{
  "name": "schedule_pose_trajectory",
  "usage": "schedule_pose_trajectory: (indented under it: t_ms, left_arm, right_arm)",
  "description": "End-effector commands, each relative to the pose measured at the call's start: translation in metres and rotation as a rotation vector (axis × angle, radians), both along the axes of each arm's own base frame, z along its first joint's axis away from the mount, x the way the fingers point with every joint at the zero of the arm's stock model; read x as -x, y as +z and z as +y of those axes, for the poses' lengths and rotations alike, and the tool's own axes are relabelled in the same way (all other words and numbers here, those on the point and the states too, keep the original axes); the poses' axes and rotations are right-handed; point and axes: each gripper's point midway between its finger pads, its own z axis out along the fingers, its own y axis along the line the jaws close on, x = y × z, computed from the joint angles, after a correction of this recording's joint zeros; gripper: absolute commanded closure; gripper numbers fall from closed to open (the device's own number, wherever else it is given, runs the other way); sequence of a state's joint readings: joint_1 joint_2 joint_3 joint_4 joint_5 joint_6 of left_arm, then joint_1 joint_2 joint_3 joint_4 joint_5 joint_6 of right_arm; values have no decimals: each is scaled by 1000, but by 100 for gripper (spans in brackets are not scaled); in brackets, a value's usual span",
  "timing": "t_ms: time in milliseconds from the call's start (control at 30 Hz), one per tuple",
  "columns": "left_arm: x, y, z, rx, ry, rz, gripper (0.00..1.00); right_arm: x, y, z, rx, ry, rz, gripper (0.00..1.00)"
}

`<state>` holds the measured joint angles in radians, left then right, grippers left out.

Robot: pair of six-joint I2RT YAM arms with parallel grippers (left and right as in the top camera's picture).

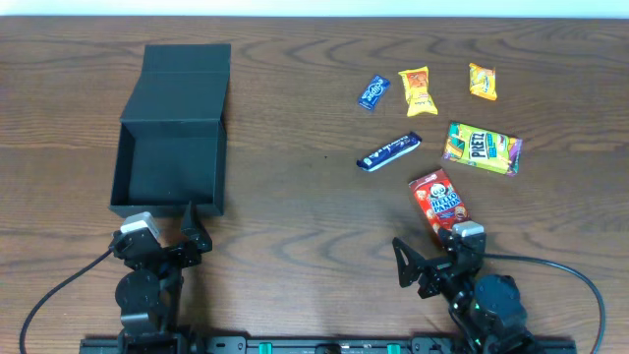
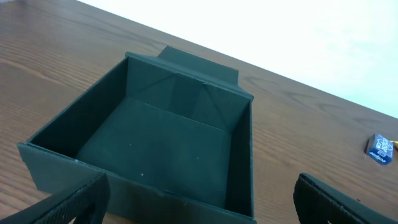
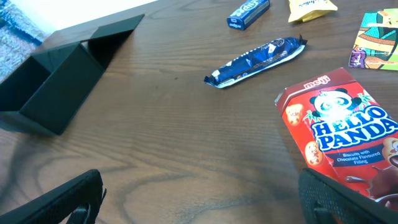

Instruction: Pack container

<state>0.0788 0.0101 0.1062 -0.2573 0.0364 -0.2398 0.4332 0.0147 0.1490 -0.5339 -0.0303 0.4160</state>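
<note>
The container (image 1: pixel 169 167) is a dark square box standing open at the left, its flap lid (image 1: pixel 187 84) laid back behind it; nothing lies inside (image 2: pixel 155 149). It also shows in the right wrist view (image 3: pixel 56 81). Several snack packets lie at the right: a red Hello Panda box (image 1: pixel 438 202) (image 3: pixel 339 134), a long blue bar (image 1: pixel 389 151) (image 3: pixel 256 59), a small blue packet (image 1: pixel 372 92) (image 2: pixel 379 149), two yellow packets (image 1: pixel 417 91) (image 1: pixel 482 82) and a green packet (image 1: pixel 482 147). My left gripper (image 1: pixel 169 228) (image 2: pixel 202 202) is open just before the box's front wall. My right gripper (image 1: pixel 432 251) (image 3: pixel 202 196) is open beside the Hello Panda box.
The wooden table (image 1: pixel 295 206) runs to a white edge at the back. Cables trail from both wrists to the front edge.
</note>
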Motion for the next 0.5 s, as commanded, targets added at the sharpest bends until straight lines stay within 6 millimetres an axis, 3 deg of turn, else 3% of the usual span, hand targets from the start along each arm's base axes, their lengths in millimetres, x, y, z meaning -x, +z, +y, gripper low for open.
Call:
schedule_pose_trajectory:
  t_ms: [0,467]
  left_arm:
    - [1,-13,5,5,26,28,5]
    - [0,-11,3,13,19,17,5]
  right_arm:
    - [-1,-1,-3,11,-9,-9,1]
    - [-1,-1,-3,11,-9,-9,1]
